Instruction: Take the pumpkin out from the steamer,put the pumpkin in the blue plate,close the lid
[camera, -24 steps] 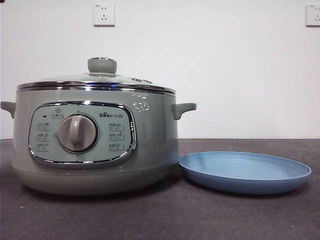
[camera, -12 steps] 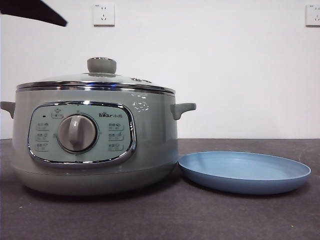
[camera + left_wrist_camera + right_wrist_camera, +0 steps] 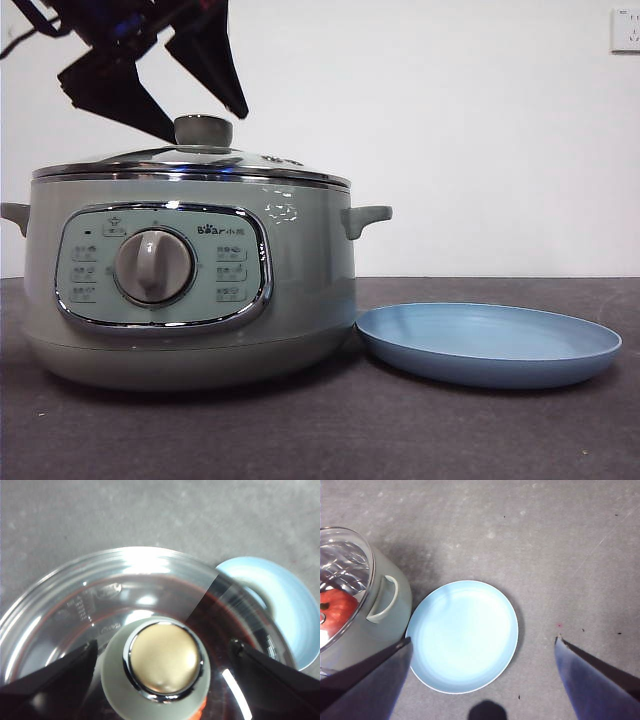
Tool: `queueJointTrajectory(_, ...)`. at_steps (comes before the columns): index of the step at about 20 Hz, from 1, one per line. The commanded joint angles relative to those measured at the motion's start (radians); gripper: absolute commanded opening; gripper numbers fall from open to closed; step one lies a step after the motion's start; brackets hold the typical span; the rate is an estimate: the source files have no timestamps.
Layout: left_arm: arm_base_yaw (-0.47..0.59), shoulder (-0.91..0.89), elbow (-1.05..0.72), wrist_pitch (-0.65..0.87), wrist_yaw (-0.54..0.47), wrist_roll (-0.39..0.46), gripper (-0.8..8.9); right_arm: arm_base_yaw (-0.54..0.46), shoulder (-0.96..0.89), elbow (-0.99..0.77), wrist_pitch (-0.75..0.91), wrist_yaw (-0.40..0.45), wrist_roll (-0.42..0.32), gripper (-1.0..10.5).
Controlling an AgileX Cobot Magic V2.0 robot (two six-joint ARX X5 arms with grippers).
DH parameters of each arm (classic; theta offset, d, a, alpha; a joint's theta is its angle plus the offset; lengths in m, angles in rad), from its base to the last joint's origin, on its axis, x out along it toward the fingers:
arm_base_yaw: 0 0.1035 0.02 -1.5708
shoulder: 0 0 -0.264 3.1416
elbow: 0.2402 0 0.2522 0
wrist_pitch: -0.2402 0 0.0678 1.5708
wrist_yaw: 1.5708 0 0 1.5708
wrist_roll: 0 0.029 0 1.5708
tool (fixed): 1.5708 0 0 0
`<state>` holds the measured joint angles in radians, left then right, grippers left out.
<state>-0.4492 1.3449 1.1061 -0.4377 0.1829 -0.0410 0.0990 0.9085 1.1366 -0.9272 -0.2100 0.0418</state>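
Note:
The pale green steamer [image 3: 300, 280] stands at the left with the glass lid [image 3: 250, 162] shut on it. My left gripper [image 3: 210, 128] has come in from the top left. It is open, with one jaw on each side of the lid's knob [image 3: 162, 660] and neither touching it. The pumpkin [image 3: 337, 607] shows orange-red through the glass, inside the steamer [image 3: 385, 625]. The blue plate [image 3: 490, 345] lies empty just right of the steamer. My right gripper [image 3: 482, 640] hangs open high above the blue plate [image 3: 465, 635] and is out of the front view.
The dark grey table [image 3: 400, 440] carries both things. The plate's rim nearly touches the steamer's base below the right side handle [image 3: 368, 218]. A wall socket [image 3: 625, 30] sits at the top right.
The left arm has come down from the top-left corner, where only a black tip showed, to the lid's knob. Steamer, lid and plate have not moved.

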Motion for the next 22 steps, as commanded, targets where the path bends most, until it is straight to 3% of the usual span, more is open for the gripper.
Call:
queueJointTrajectory(1, -0.004, 0.008, 0.000, 0.010, 0.001, 0.020, 4.37, 0.000, 0.000, 0.003, 0.003, -0.001, 0.009, 4.7)
queueJointTrajectory(4, -0.004, 0.009, 0.000, 0.008, 0.001, 0.032, 4.31, 0.000, 0.000, 0.003, 0.003, -0.001, 0.009, 4.7)
queueJointTrajectory(5, -0.004, 0.009, 0.000, 0.002, 0.001, 0.040, 3.90, 0.000, 0.000, 0.003, 0.003, -0.001, 0.009, 4.7)
queueJointTrajectory(12, -0.004, 0.010, 0.000, -0.012, 0.003, 0.075, -0.18, 0.000, 0.001, 0.003, 0.003, -0.001, 0.009, 4.7)
queueJointTrajectory(22, -0.002, -0.042, 0.046, 0.002, 0.000, 0.064, -0.09, 0.000, 0.002, 0.003, 0.006, 0.000, 0.040, 4.7)
